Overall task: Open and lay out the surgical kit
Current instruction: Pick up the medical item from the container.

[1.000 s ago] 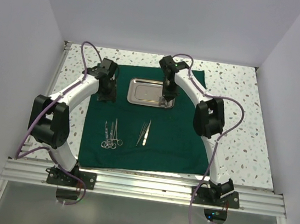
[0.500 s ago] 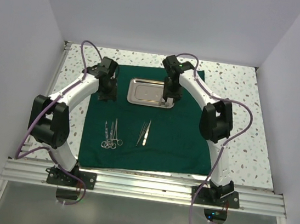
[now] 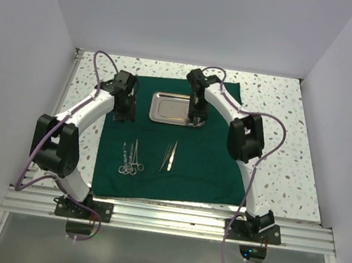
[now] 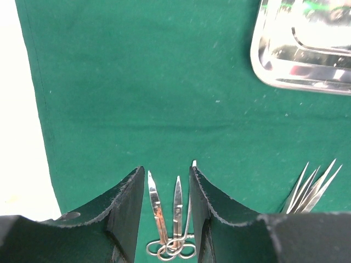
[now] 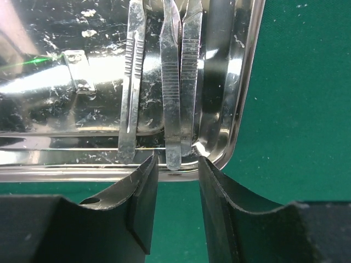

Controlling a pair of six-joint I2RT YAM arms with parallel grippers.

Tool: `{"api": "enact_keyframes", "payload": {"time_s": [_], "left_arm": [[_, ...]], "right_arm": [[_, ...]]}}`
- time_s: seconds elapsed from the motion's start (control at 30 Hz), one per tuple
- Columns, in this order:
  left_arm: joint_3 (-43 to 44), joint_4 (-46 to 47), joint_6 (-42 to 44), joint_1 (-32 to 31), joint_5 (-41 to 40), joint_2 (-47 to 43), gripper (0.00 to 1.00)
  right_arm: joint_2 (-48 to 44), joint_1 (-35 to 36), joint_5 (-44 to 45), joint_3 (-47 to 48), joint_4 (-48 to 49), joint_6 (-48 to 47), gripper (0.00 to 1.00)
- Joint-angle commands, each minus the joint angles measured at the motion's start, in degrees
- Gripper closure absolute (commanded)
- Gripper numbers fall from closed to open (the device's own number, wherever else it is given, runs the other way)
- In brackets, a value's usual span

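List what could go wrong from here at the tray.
1. The open right gripper hovers at the corner rim of the steel tray; a finger could catch the rim and shove or tip it.
2. The flat instruments inside lie close side by side; closing may pinch two or slip off.

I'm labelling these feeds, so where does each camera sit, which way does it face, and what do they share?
Top external: above and behind, looking down on the cloth; left arm and right arm show whole.
Left wrist: on the left arm, facing down at cloth and scissors; left gripper at the bottom.
Right wrist: on the right arm, facing down into the tray; right gripper at the bottom.
Shared: all three show the tray.
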Motion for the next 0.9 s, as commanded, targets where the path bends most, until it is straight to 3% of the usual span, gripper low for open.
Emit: {"api": "enact_keyframes", "payload": {"time_s": [0.0, 0.6, 0.87], "left_arm": [[-1.25, 0.77, 0.82, 0.44, -0.76, -3.07, 0.58], [-4.68, 2.97, 2.75, 0.7, -1.73, -4.03, 0.58], [-5.38, 4.29, 4.16, 1.84, -1.21, -3.68, 0.58]], "right_arm": [[0.5, 0.21, 1.17, 1.16, -0.03, 0.54, 0.62], [5.86, 1.09, 3.72, 3.62, -2.67, 1.68, 0.66], [7.36, 1.18, 6.45, 0.02, -3.19, 1.94, 0.94]]}}
